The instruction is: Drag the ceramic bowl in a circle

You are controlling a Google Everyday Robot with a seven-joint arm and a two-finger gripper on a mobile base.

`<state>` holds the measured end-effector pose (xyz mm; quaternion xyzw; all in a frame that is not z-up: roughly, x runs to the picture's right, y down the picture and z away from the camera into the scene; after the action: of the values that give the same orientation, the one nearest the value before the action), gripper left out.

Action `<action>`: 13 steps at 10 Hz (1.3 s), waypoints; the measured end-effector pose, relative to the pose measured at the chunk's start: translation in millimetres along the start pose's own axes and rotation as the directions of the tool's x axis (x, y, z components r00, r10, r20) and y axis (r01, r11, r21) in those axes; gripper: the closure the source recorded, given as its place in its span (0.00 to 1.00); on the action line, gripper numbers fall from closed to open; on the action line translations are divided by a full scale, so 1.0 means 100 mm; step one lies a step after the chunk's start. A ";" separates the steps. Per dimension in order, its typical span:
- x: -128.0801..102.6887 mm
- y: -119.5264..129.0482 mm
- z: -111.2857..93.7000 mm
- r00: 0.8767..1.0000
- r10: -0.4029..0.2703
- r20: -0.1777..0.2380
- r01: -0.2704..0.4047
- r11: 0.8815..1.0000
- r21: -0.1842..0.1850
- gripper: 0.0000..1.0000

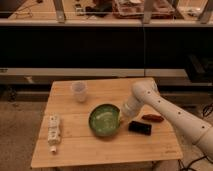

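The ceramic bowl (104, 120), wide, shallow and glossy green with pale marks inside, sits on the wooden table (85, 150) near its middle, slightly toward the front. My gripper (121, 118) is at the bowl's right rim, at the end of the white arm (150, 100), which reaches in from the right. The contact point at the rim is hidden by the wrist.
A small translucent whitish cup (79, 91) stands at the back left of the bowl. A white packet (53, 131) lies near the left edge. A black flat object (140, 128) and a reddish-brown object (152, 118) lie just right of the bowl. Dark shelving stands behind the table.
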<state>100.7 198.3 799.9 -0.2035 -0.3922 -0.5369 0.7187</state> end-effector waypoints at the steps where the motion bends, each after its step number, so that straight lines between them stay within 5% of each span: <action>1: -0.16 0.04 0.01 0.999 -0.022 0.026 0.022 1.000 -0.009 1.00; 5: -0.59 -0.25 0.05 0.979 -0.176 0.105 0.172 0.984 0.041 1.00; 8: -0.72 -0.68 0.39 0.927 -0.320 0.197 0.308 0.947 0.093 1.00; 10: -0.51 -1.13 0.62 0.891 -0.404 0.210 0.383 0.914 0.134 1.00; 11: -0.36 -1.26 0.63 0.890 -0.413 0.194 0.391 0.909 0.143 1.00; 13: 0.16 -1.45 0.53 0.917 -0.376 0.130 0.355 0.921 0.160 1.00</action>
<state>-51.1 176.4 826.0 -0.1201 -0.5138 -0.6168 0.5841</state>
